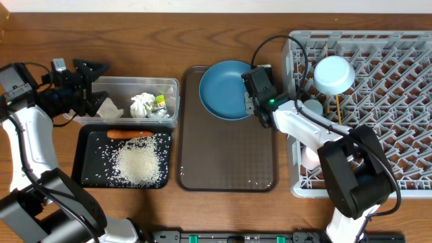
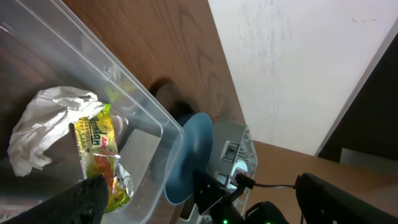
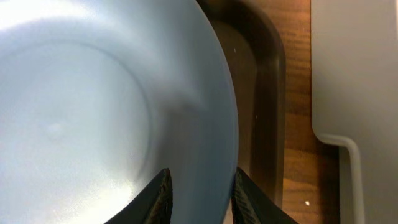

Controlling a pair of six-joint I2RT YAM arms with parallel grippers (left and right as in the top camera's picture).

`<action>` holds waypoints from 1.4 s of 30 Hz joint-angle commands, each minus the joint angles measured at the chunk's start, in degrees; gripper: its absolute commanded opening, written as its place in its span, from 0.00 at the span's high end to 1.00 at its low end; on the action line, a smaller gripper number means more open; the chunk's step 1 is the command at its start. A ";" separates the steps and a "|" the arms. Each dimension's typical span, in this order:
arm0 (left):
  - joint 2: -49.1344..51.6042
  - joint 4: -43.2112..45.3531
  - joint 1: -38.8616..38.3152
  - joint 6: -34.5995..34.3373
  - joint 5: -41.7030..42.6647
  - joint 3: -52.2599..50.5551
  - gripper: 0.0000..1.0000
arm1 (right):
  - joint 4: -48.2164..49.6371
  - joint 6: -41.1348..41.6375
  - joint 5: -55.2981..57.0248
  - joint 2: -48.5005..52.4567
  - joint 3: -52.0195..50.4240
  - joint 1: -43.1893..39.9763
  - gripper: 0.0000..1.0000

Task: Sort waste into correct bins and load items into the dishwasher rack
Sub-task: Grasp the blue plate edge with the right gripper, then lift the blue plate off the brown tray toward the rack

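The right gripper is closing on the right rim of the blue plate (image 1: 223,88), one finger lying on the plate's upper face and the other beneath its edge. The plate is at the far end of the brown serving tray (image 1: 226,155), just beside the left wall of the dishwasher rack (image 1: 398,101); whether its left edge rests on the tray cannot be told. A white bowl (image 1: 333,74) is seen in the rack near its far left corner.

The left gripper (image 1: 90,86) is spread wide with nothing between its fingers and is poised at the left end of the clear tub (image 1: 177,101). Inside the tub a crumpled paper wad (image 1: 142,104) lies touching a green-yellow wrapper (image 2: 99,155). Just in front of the tub, on the tabletop (image 1: 202,27), the black tray (image 1: 88,162) is set, with loose rice (image 1: 138,162) heaped in it and a carrot (image 1: 128,133) lying along its far edge.
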 commanded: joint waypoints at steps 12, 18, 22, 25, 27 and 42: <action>-1.11 -0.11 0.24 1.42 0.79 -0.33 0.02 | 0.33 0.81 0.39 0.28 -0.28 -0.96 0.90; -1.11 -0.11 0.24 1.42 0.79 -0.33 0.02 | 0.02 0.76 0.39 0.28 -0.28 -0.96 0.99; -1.11 -0.11 0.24 1.42 0.79 -0.33 0.02 | 0.59 0.76 0.39 -0.39 -0.28 -0.96 0.99; -1.11 -0.11 0.24 1.42 0.79 -0.33 0.02 | 1.60 -0.13 0.44 -2.95 -0.28 -1.07 0.99; -1.11 -0.11 0.24 1.42 0.79 -0.33 0.02 | 2.27 -0.92 0.42 -5.11 -0.28 -1.20 0.99; -1.11 -0.11 0.24 1.42 0.79 -0.33 0.02 | -2.38 -5.90 -2.38 -18.82 -0.28 -1.40 0.99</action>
